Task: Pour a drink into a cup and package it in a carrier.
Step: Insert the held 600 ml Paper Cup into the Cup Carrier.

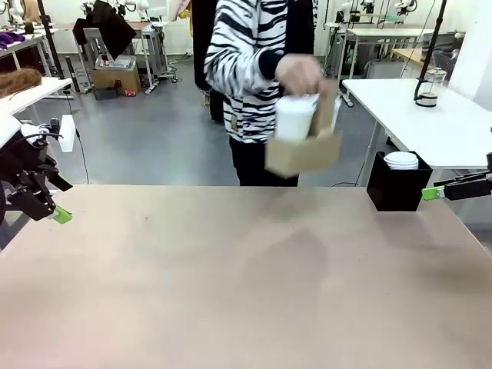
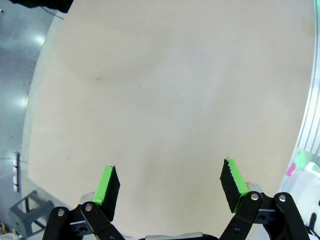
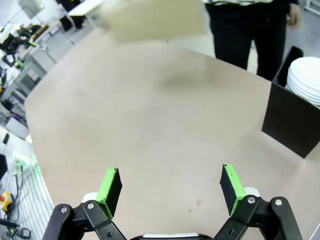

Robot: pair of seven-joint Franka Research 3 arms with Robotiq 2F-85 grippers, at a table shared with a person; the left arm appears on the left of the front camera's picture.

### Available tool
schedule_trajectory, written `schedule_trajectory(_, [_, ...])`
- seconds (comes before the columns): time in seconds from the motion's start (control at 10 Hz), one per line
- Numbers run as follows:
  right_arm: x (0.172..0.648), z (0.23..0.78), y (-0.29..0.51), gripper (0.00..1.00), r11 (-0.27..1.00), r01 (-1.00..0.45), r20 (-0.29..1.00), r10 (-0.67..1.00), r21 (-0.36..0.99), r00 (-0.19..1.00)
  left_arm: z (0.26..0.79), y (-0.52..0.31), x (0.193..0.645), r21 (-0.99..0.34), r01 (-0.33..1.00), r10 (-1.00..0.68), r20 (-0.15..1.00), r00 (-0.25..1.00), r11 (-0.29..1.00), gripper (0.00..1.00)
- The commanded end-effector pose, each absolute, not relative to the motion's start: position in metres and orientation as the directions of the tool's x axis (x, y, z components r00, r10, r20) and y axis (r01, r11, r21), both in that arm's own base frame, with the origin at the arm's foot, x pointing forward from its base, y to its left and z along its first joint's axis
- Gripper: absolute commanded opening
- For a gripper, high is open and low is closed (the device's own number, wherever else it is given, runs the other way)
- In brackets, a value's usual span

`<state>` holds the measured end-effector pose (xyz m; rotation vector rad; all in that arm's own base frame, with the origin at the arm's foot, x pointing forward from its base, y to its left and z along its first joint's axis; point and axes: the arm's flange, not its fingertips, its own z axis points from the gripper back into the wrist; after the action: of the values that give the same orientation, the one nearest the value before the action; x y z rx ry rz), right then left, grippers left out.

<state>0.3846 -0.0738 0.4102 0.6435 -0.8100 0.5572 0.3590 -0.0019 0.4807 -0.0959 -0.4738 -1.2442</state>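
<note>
Standing apart and empty: left gripper (image 2: 169, 187) and right gripper (image 3: 171, 187), over bare table (image 1: 231, 292). Carrier (image 1: 304, 154), white cup (image 1: 294, 117) seated inside, hangs from a person's hand (image 1: 301, 74) above the far edge. Risk: swinging could tip the cup. Right wrist view adds stacked lids (image 3: 305, 80) in a black box (image 3: 290, 125); front view shows the plunger pot (image 1: 427, 88) on another table.

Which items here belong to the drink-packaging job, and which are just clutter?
Job: carrier held by the person's hand; white cup in it; black box with white lids.
Clutter: glass pot on the far white table.
</note>
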Motion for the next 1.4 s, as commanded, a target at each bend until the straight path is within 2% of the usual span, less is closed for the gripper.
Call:
schedule_trajectory(0.0, [0.3856, 0.4066, -0.0742, 1.00, 0.667, -0.686, 0.814, 0.204, 0.292, 0.544, 0.4809, -0.0010, 0.3589, 0.177, 0.929, -0.880, 0.416, 0.228, 0.324, 1.00])
schedule_trajectory(1.3, [0.3856, 0.4066, -0.0742, 1.00, 0.667, -0.686, 0.814, 0.204, 0.292, 0.544, 0.4809, -0.0010, 0.3589, 0.177, 0.929, -0.880, 0.416, 0.228, 0.324, 1.00])
